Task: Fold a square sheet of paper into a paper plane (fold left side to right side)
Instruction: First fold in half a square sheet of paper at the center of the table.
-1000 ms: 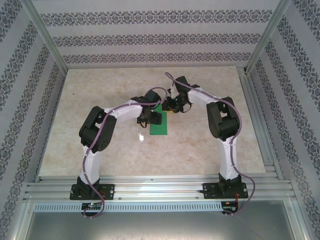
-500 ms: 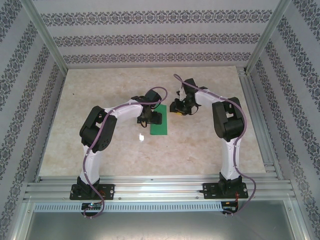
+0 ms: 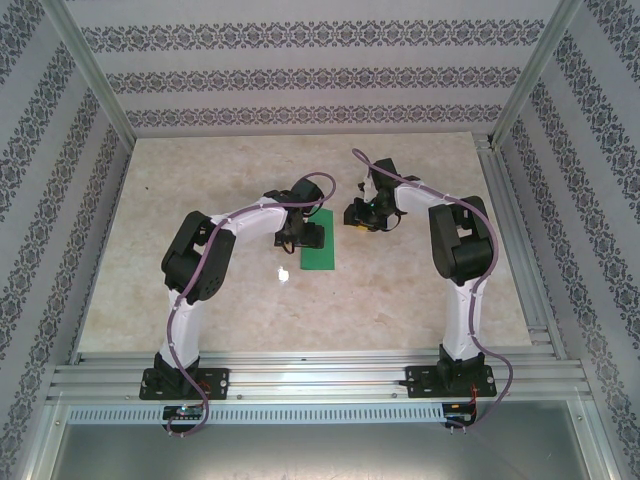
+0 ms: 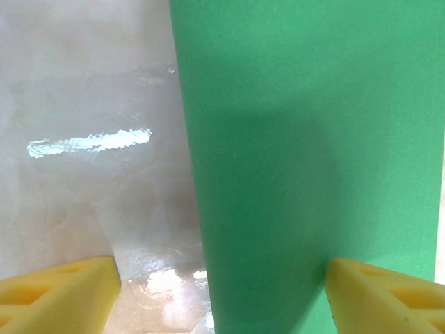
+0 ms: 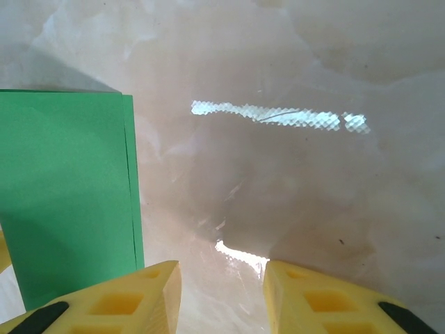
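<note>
The green sheet of paper (image 3: 322, 252) (image 4: 306, 139) (image 5: 62, 188) lies flat near the middle of the marble-patterned table (image 3: 200, 200), folded into a narrow rectangle, its two layers slightly out of line along the edge facing the right gripper (image 3: 357, 214) (image 5: 221, 275). The left gripper (image 3: 308, 236) (image 4: 219, 278) hangs low over the sheet's far left part, jaws spread wide and grasping nothing, one yellow fingertip (image 4: 55, 289) above bare table and the other above the paper. The right gripper sits just beside the sheet's far right corner, apart from it, jaws parted by a narrow gap with only bare tabletop beneath
</note>
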{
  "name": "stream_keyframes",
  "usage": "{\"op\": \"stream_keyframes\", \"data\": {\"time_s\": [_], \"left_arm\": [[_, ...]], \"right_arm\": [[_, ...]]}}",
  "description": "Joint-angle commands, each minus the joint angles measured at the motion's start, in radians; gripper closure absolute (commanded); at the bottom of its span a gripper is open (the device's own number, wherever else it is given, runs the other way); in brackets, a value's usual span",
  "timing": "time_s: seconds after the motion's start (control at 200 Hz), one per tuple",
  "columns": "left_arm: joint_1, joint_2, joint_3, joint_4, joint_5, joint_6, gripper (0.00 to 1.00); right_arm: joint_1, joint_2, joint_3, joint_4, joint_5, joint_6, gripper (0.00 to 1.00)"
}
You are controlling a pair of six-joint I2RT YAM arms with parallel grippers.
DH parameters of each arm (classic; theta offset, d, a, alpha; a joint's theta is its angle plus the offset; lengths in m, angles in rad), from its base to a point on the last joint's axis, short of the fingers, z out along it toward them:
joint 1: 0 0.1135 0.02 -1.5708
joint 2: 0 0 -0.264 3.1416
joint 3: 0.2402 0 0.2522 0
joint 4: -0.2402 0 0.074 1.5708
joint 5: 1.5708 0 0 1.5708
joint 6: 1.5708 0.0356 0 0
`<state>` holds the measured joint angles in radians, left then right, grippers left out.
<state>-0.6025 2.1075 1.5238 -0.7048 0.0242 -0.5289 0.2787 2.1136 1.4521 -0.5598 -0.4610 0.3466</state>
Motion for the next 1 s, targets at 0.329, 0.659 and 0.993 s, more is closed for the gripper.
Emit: {"op": "stream_keyframes", "data": {"time_s": [0.329,0.659,0.993], "left_arm": [[-0.017,0.099,0.031,0.007,0.036,0.026,0.19],[-0.021,0.111,0.049,0.007,0.042,0.023,0.19],[-0.021,0.110,0.061,0.012,0.047,0.018,0.19]], "right_arm": [[-0.003,-0.027,-0.035,0.044,-0.036,0.028,0.64],[0.012,-0.028,-0.032,0.076,-0.080,0.057,0.67],[0.016,-0.030,-0.030,0.076,-0.077,0.062,0.67]]}}
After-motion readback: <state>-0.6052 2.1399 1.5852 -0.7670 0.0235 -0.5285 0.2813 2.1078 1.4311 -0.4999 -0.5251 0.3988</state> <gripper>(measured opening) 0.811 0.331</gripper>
